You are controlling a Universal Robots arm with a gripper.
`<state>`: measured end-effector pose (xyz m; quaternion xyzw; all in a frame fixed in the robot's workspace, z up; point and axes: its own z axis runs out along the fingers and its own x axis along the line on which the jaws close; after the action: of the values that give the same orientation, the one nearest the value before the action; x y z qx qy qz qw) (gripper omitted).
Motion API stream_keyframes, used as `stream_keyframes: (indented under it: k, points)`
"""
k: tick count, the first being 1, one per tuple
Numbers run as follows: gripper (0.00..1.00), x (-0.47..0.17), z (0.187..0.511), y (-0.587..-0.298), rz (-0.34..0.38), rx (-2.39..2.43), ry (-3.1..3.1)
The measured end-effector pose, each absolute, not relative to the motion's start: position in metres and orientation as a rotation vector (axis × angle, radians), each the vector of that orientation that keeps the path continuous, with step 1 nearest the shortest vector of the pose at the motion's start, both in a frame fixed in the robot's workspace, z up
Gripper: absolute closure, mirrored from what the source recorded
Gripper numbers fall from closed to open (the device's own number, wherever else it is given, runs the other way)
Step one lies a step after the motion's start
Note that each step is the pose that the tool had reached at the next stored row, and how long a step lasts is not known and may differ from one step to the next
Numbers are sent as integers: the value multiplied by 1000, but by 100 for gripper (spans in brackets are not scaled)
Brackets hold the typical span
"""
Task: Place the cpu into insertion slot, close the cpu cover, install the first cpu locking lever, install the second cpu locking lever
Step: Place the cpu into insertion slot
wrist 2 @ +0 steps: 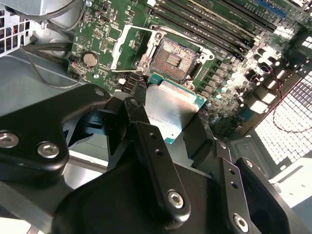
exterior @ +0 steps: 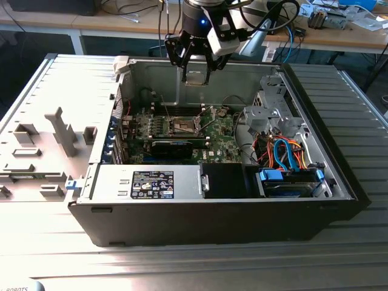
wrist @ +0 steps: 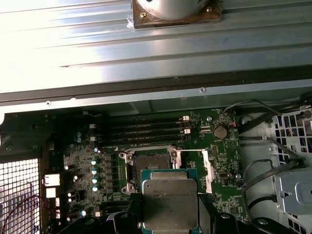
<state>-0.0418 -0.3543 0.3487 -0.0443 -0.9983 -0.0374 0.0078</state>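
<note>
— Pincer (wrist 2: 170,117) first: what is it doing?
— Clamped on the cpu (wrist 2: 171,108). Black fingers (wrist 2: 140,114) press two opposite edges, and the dull silver top shows in both wrist views.
— Is the chip seated?
— No. In the exterior view it hangs in the air (exterior: 195,77), well above the motherboard (exterior: 221,130).
— What lies beyond it?
— The insertion slot (wrist 2: 171,59), its brownish-gold contact field bare. In the second wrist view the cpu's far edge sits just short of the slot's metal rim.
— And the cpu cover (wrist 2: 124,46)?
— Swung open, standing just beside the slot, green board visible through its square window.
— Farther out?
— Long black memory slots (wrist 2: 209,29) run along the slot's other side. Around the board stands the open computer case (exterior: 212,218), which rests on a ridged metal counter (exterior: 182,260).
</note>
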Motion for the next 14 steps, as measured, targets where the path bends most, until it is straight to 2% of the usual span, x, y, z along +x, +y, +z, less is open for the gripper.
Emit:
stream_keyframes:
  k: [14]
  points:
    - [46,-42,348,-354,-117,-205,-3119]
